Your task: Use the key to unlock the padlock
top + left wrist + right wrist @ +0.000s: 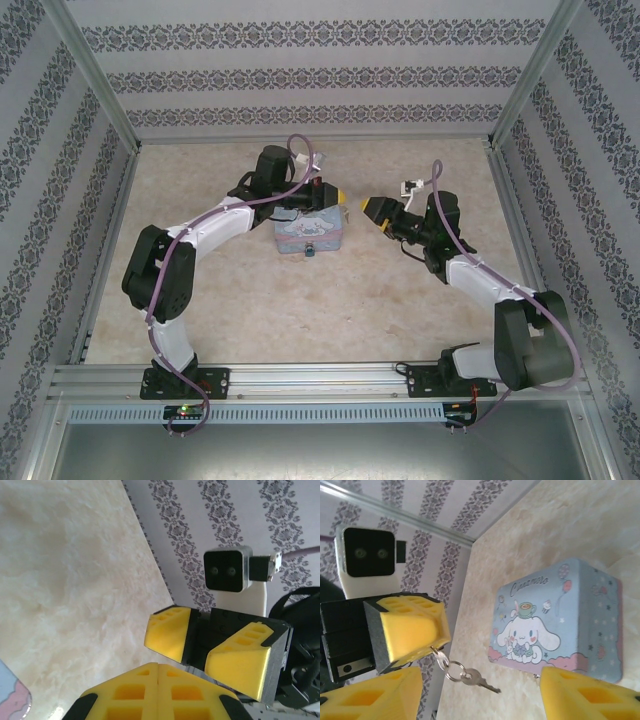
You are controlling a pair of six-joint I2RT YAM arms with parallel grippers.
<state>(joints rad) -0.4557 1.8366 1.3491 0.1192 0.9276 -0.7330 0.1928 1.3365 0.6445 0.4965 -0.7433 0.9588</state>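
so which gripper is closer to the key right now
Left. The left gripper is shut on the ring of the key, which dangles from its tip. The right gripper is open, facing the key without touching it.

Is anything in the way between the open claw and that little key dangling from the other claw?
Nothing visible. The key hangs by its ring from the shut left gripper, in open air ahead of the open right gripper. The cartoon tin lies beyond it, not between.
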